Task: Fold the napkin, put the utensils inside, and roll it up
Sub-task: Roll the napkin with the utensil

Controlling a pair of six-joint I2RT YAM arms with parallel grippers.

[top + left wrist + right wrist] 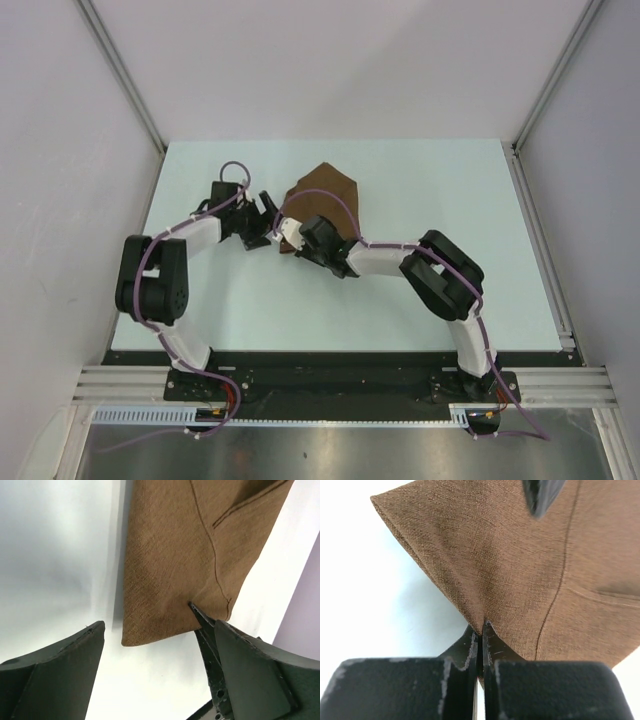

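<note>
The brown napkin (325,190) lies folded on the table behind both grippers, with one corner pointing away. My right gripper (482,626) is shut on the napkin's (520,565) near edge and bunches the cloth into a small pleat at its tips. It sits at the cloth's near left corner (284,238). My left gripper (262,220) stands open just left of it. Its jaws are wide apart (159,627) on either side of the napkin's (175,565) rounded corner, and nothing is gripped. The right gripper's fingertips (200,617) show against that corner. The utensils are out of view.
The pale table (400,300) is bounded by grey walls with metal rails on the left (120,70) and right (560,80). Both arm bases stand on the black strip (330,385) at the near edge. The right arm's elbow (445,275) rises over the table's right half.
</note>
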